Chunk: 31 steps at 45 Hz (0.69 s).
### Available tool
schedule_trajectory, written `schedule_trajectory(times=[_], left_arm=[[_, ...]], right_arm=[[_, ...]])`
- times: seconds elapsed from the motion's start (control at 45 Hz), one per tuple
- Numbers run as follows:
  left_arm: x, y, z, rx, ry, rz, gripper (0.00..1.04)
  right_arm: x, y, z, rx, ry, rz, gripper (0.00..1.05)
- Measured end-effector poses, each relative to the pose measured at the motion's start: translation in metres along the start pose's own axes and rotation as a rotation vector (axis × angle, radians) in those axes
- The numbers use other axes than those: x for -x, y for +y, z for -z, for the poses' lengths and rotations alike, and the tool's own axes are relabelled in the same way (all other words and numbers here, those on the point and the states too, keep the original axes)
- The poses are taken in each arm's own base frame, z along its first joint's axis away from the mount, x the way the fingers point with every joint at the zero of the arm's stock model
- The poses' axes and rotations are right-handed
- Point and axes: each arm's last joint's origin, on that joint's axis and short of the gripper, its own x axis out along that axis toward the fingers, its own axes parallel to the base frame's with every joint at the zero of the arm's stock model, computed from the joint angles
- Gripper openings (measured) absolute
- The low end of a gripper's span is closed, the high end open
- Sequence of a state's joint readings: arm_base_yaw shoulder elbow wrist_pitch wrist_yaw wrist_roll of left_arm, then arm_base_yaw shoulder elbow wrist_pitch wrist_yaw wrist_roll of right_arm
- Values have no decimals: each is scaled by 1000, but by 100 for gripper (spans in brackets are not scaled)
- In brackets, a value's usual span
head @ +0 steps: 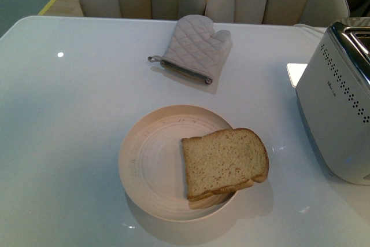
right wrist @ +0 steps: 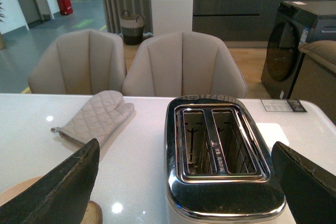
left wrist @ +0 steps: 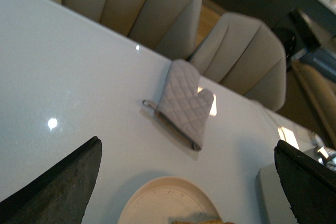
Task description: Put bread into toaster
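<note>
Bread point(head: 225, 163) is lying on the plate point(head: 144, 166); the toaster point(right wrist: 226, 200) is showing both slots empty. Left gripper point(left wrist: 186, 145) and right gripper point(right wrist: 185, 145) are gaping wide, holding nothing. Grasping and inserting are both pending.

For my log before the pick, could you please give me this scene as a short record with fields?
bread: flat on plate, overhanging its right rim
plate: on the table, toward the near edge
toaster: right of plate, both slots empty
oven mitt: beyond the plate, far side
left gripper: jaws open, holding nothing
right gripper: jaws open, facing the toaster's top, holding nothing
</note>
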<state>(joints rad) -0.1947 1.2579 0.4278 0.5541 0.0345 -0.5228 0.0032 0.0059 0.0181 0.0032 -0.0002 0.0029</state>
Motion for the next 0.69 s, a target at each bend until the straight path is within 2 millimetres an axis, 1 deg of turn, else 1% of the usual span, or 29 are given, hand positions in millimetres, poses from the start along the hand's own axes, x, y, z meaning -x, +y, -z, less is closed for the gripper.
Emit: schedule_trajectory(times=[0.022, 0.089, 0.156, 0.178, 0.222, 0.267, 0.289, 0.311, 0.333, 0.378, 0.444, 0.511, 0.644, 0.689], left_arm=[[8, -1, -4, 4, -21, 4, 98], [43, 0, -14, 22, -102, 11, 98], [71, 4, -14, 41, -156, -4, 98], [78, 5, -14, 47, -181, -6, 98], [85, 4, -16, 33, -228, -6, 96], [90, 5, -17, -84, -331, -52, 86], [92, 7, -15, -168, -347, -77, 81], [92, 8, -13, -204, -348, -89, 77], [93, 11, -9, -280, -342, -108, 72], [95, 16, -2, -370, -326, -125, 61], [98, 24, 2, -427, -315, -110, 49], [103, 30, 5, -455, -330, -148, 33], [108, 34, 15, -476, -327, -144, 3], [109, 35, 17, -480, -326, -144, 3]], right_arm=[[0, 0, 0, 0, 0, 0, 96], [0, 0, 0, 0, 0, 0, 96], [0, 0, 0, 0, 0, 0, 96], [0, 0, 0, 0, 0, 0, 96], [0, 0, 0, 0, 0, 0, 96], [0, 0, 0, 0, 0, 0, 96], [0, 0, 0, 0, 0, 0, 96], [0, 0, 0, 0, 0, 0, 96], [0, 0, 0, 0, 0, 0, 96], [0, 0, 0, 0, 0, 0, 96], [0, 0, 0, 0, 0, 0, 96], [0, 0, 0, 0, 0, 1, 96], [0, 0, 0, 0, 0, 0, 96], [0, 0, 0, 0, 0, 0, 96]])
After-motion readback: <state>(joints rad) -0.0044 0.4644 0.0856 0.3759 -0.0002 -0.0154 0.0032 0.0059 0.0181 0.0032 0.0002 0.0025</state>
